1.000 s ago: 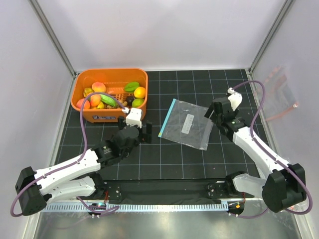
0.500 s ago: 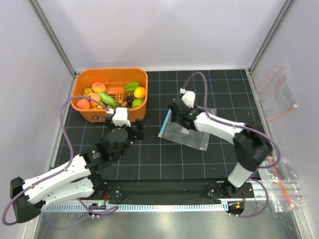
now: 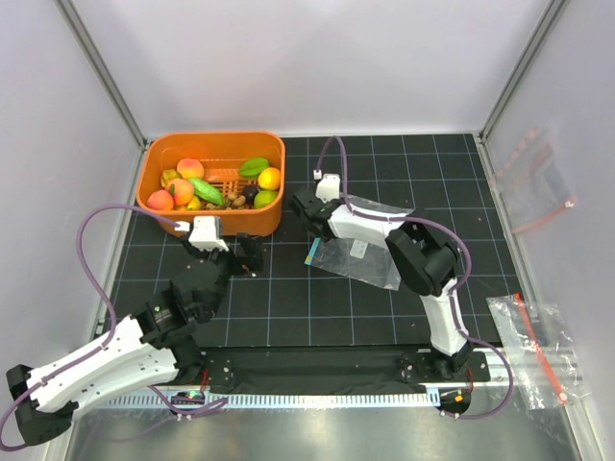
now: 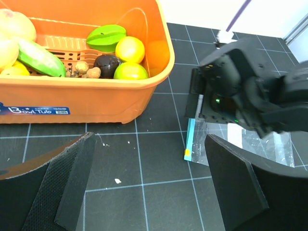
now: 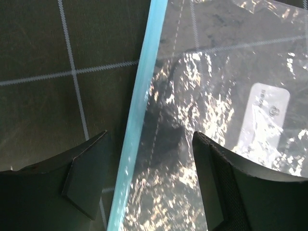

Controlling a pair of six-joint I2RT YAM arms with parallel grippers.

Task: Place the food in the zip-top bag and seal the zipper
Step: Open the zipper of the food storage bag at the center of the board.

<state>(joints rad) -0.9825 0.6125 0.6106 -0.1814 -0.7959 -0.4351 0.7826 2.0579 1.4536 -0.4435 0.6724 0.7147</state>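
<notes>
While the zip-top bag [image 3: 363, 261] lies flat on the black gridded mat [image 3: 288, 307], a little right of the mat's middle, its clear plastic lets the grid lines show through. Its white label [image 5: 264, 113] faces up. The zipper [image 5: 139, 96], a narrow teal strip, runs along the bag's left edge, the edge nearest the basket.

I have my right gripper [image 5: 149, 136] directly over that strip, with one finger on the mat side and the other over the bag's body, so the zipper passes under the gap. The jaws stand apart and clamp nothing. I cannot tell from my wrist view whether the fingertips touch the plastic. From above, my right arm is folded back across the far part of the bag and hides it.

All the food [image 3: 207, 182] sits in the orange basket [image 3: 216, 137] at the far left of the mat, near the zipper end of the bag but apart from it. I can make out peaches [image 3: 190, 167], a lemon [image 4: 130, 49], green pieces [image 4: 106, 37] and a cluster of small brown balls [image 4: 84, 70].

My left gripper [image 4: 149, 139] hangs before the basket's near wall, jaws spread wide and holding nothing.

Off the mat at the near right lies a second clear bag [image 3: 527, 336] with a pink-red strip.
</notes>
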